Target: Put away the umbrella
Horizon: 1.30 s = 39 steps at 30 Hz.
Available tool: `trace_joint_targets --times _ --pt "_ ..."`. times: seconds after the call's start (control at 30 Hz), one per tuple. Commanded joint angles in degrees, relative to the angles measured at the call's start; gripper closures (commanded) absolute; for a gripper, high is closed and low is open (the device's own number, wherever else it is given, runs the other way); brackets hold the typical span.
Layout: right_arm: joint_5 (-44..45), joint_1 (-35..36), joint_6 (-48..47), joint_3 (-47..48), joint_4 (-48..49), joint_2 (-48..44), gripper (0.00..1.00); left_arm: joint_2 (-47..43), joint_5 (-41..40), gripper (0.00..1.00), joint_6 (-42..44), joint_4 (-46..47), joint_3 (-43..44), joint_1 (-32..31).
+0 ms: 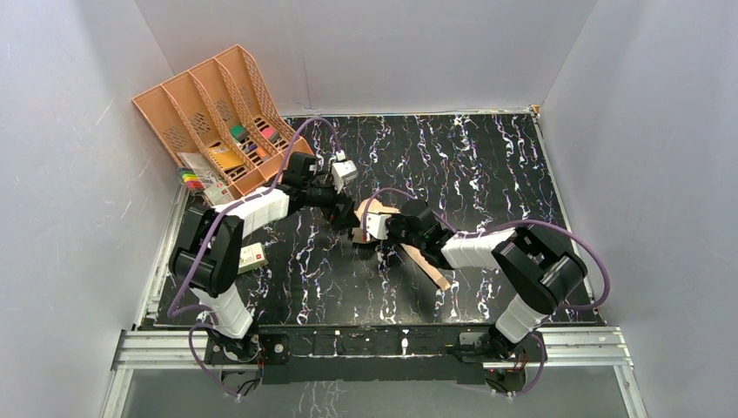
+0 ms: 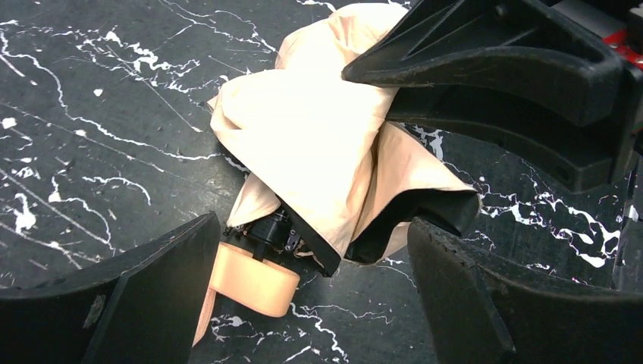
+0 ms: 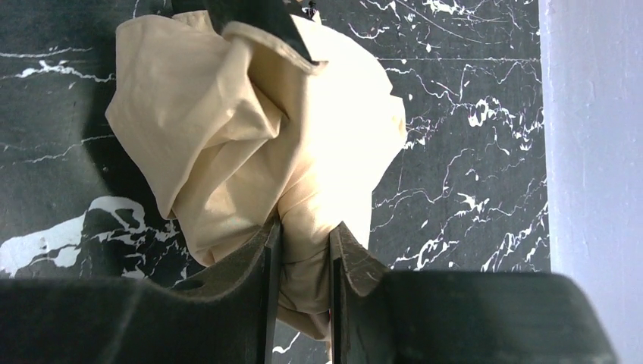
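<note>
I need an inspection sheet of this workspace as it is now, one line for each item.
Surface: black marbled table.
Job's things: umbrella lies mid-table, pale fabric crumpled and unwrapped, tan handle showing.
Clutter: orange file tray at far left, small coloured items inside; white box by left arm; tan strip by right arm.
Grippers: left gripper open, straddling the umbrella; right gripper shut on its fabric.
Cables: purple cables loop along both arms.
Surroundings: pale walls on three sides.
</note>
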Motion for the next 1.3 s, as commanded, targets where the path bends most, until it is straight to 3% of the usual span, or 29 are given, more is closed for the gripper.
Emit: trace_joint_targets --times 0.0,0.3,0.5,0.7,0.9,0.93,1.07,1.1,1.27 --pt "1.7 0.5 -2.1 -5.6 -11.9 0.7 0.71 0.7 2.4 0.08 1.9 -2.7 3.8 -0.5" --pt "0.6 1.7 -3.9 -8.3 -8.7 -2.1 0.72 6.1 4.1 0.08 4.7 -7.8 12.1 -0.8" --pt "0.4 2.1 -3.8 -8.1 -8.6 -2.4 0.72 8.0 2.7 0.07 7.5 -9.6 10.6 -5.1" --pt "-0.4 3.0 -3.2 -8.0 -9.3 -3.0 0.72 16.2 2.0 0.09 8.1 -10.1 15.2 -6.3" --pt "-1.6 3.1 0.2 -6.8 -9.5 -5.2 0.7 14.7 -9.6 0.46 13.3 -11.1 7.7 -11.0" --pt "-2.5 3.0 1.8 -6.4 -9.6 -6.3 0.69 14.0 -10.9 0.62 13.2 -11.2 6.6 -11.2" --pt "-3.2 3.1 4.1 -5.3 -12.1 -7.9 0.58 13.1 -13.9 0.95 12.2 -11.5 5.3 -11.3" --pt "-3.2 3.1 5.0 -5.1 -12.7 -8.5 0.54 13.0 -14.6 1.0 12.0 -11.8 5.4 -11.3" --pt "-1.0 3.1 17.1 -3.4 -18.6 -16.0 0.4 11.2 -16.2 1.0 10.9 -12.6 4.3 -11.3"
